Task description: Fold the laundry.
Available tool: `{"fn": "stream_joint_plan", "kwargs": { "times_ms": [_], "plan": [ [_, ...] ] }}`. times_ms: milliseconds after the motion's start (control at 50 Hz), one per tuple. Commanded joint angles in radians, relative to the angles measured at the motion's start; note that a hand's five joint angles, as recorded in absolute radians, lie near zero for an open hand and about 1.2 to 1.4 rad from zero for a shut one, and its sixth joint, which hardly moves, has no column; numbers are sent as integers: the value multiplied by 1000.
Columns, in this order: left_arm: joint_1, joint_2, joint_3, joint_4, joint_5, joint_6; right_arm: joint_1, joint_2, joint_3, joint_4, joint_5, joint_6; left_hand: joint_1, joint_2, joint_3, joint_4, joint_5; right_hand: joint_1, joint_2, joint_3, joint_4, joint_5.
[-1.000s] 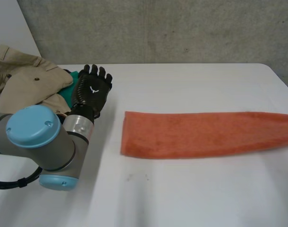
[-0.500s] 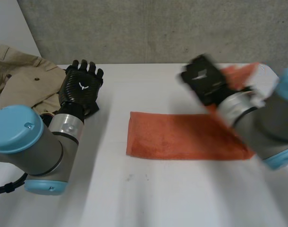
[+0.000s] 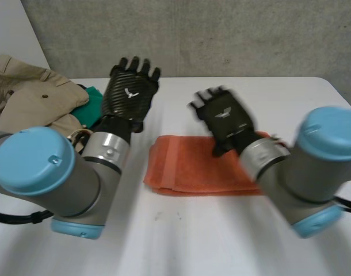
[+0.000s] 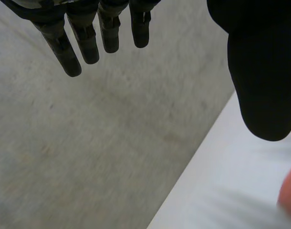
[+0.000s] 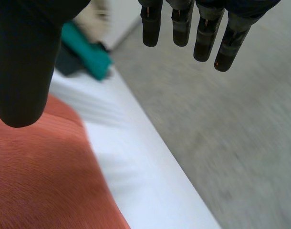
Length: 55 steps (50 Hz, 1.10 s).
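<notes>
Two released palms: left robot hand (image 3: 129, 92) raised beside orange towel (image 3: 181, 169), right robot hand (image 3: 224, 118) spread above it

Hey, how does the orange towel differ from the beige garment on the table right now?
The orange towel lies flat and folded mid-table; the beige garment sits crumpled at the far left corner. The orange towel is plain; the beige garment shows a button. A teal cloth adjoins the beige garment, not the orange towel. Both lie on the white table.
</notes>
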Motion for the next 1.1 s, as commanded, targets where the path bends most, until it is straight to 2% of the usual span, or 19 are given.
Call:
{"fn": "stream_joint_plan", "kwargs": {
  "times_ms": [20,80,160,200,220,300,460,560,620,680,700,760,820,880,900,960,980,1040,1100],
  "plan": [
    [-85,-109,115,-40,2,-96,-210,-113,136,143,-17,174,-13,-23,-29,-22,-41,-26,-45,-39,-60,-66],
    [-109,-159,155,-89,-3,-96,-271,-106,179,176,-20,132,-13,-23,-29,-22,-41,-26,-45,-39,-60,-66],
    [-111,-187,164,-120,-7,-98,-351,-42,235,184,-20,-15,-16,-26,-32,-25,-44,-26,-45,-39,-60,-66],
    [-109,-192,163,-128,-6,-101,-371,-1,233,184,-20,-57,-16,-26,-32,-25,-44,107,88,94,73,67],
    [-108,-190,160,-129,-6,-101,-380,17,229,184,-20,-75,-16,-26,-32,-25,-44,200,182,188,167,161],
    [-106,-184,138,-132,-4,-99,-402,83,186,179,0,-147,-16,-26,-32,-25,-44,1191,1172,1178,1157,1151],
    [-77,-86,54,-132,-6,-99,-348,40,94,133,52,-176,-16,-26,-32,-25,-44,1195,1177,1183,1162,1156],
    [-21,-5,-1,-129,-9,-104,-94,-11,11,112,42,-172,-13,-23,-29,-22,-41,1195,1177,1183,1162,1156],
    [4,23,-26,-128,-15,-107,21,18,-6,75,17,-181,-7,-17,-23,-17,-36,1195,1177,1183,1162,1156],
    [25,29,-46,-131,-30,-108,75,39,-8,53,34,-189,-7,-17,-23,-17,-36,1195,1177,1183,1162,1156],
    [27,29,-50,-131,-33,-110,90,45,1,49,51,-178,-10,-20,-26,-19,-39,947,928,934,913,907],
    [27,29,-65,-132,-35,-111,68,37,31,40,101,-164,-13,-23,-29,-22,-41,-4,-23,-17,-38,-44],
    [26,31,-72,-131,-33,-111,-12,25,44,50,155,-103,-13,-23,-29,-22,-41,16,-2,4,-17,-23],
    [22,31,-72,-131,-32,-111,-116,-9,67,72,155,-48,-13,-23,-29,-22,-41,92,74,80,59,53],
    [19,31,-72,-131,-30,-111,-191,-33,92,107,134,-23,-13,-23,-29,-22,-41,125,106,112,91,85],
    [16,29,-70,-131,-30,-112,-285,-50,129,162,59,-3,-13,-23,-29,-22,-41,151,133,139,118,112],
    [15,29,-70,-129,-29,-113,-332,-50,153,191,1,-5,-13,-23,-29,-22,-41,169,150,156,135,129],
    [1,26,-72,-129,-29,-113,-400,-47,192,219,-99,0,-13,-23,-29,-22,-41,221,203,209,188,182],
    [-8,18,-73,-128,-29,-113,-423,-43,218,216,-142,-5,-16,-26,-32,-25,-44,280,262,268,247,241]
  ]
}}
